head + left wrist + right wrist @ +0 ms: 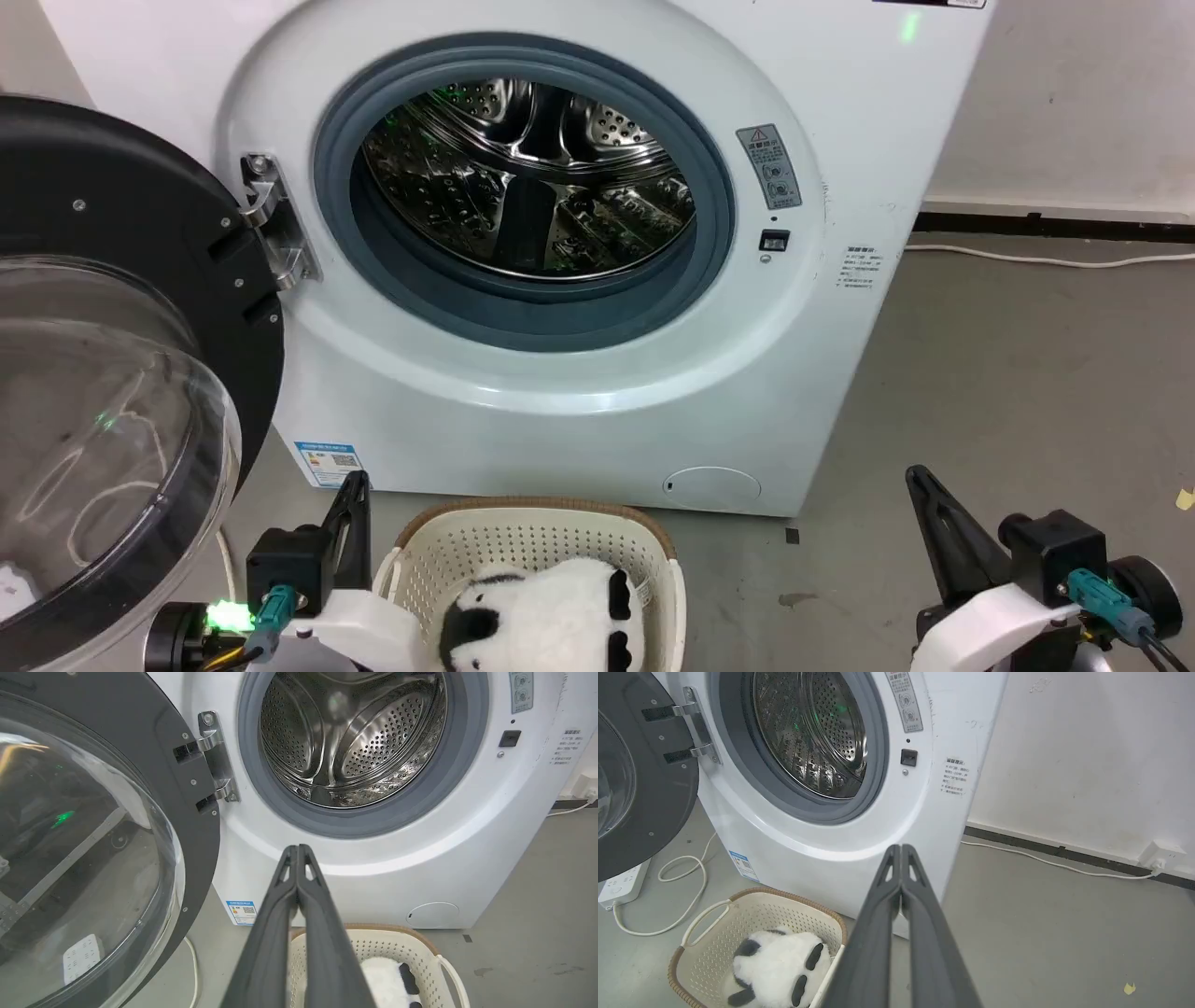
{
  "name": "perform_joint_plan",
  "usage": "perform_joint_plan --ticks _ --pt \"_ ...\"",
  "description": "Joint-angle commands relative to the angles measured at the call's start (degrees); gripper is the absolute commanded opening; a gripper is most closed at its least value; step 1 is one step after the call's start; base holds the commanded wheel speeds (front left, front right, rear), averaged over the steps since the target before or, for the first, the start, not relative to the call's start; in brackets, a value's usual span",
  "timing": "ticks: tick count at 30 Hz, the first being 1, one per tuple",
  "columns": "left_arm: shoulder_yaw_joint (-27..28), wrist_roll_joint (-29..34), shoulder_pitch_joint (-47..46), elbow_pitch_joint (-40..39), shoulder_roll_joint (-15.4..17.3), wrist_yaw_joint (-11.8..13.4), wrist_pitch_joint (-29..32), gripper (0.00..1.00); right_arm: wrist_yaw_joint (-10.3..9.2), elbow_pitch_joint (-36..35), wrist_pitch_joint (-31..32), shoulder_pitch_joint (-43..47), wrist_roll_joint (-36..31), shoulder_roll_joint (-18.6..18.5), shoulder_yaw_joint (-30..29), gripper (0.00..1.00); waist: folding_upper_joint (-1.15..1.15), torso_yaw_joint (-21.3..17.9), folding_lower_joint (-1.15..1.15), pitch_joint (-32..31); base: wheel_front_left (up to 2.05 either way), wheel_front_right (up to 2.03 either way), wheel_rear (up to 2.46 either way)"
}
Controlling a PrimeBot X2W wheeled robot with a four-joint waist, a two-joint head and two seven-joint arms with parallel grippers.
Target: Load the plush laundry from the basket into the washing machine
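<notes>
Both the left gripper (357, 487) and the right gripper (920, 478) hover at the frame's lower corners, fingers pressed together, flanking the basket (532, 510) where the plush laundry (551, 621) lies, handy before the washing machine (560, 420), its door (140, 233) swung open.

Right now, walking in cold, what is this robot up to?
Nothing is being handled yet. The plush panda sits in the basket on the floor in front of the washing machine, whose door is swung open and drum looks empty. The left hand and right hand are both shut, holding nothing, either side of the basket.
</notes>
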Motion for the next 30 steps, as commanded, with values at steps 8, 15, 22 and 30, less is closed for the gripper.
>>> perform_joint_plan --ticks 8,15,22,30 --pt "0.0 0.1 -0.9 -0.2 0.0 -0.3 0.0 0.0 -0.05 0.1 0.0 -0.7 -0.3 0.0 0.0 0.0 0.0 0.0 0.0 0.0 0.0 0.0 0.0" --pt "0.0 0.1 -0.9 -0.2 0.0 -0.3 0.0 0.0 -0.05 0.1 0.0 -0.7 -0.3 0.0 0.0 0.0 0.0 0.0 0.0 0.0 0.0 0.0 0.0" --pt "0.0 0.1 -0.9 -0.2 0.0 -0.3 0.0 0.0 -0.05 0.1 0.0 -0.7 -0.3 0.0 0.0 0.0 0.0 0.0 0.0 0.0 0.0 0.0 0.0" --pt "0.0 0.0 0.0 0.0 0.0 0.0 0.0 1.0 0.0 0.0 0.0 0.0 0.0 0.0 0.0 1.0 0.0 0.0 0.0 0.0 0.0 0.0 0.0"
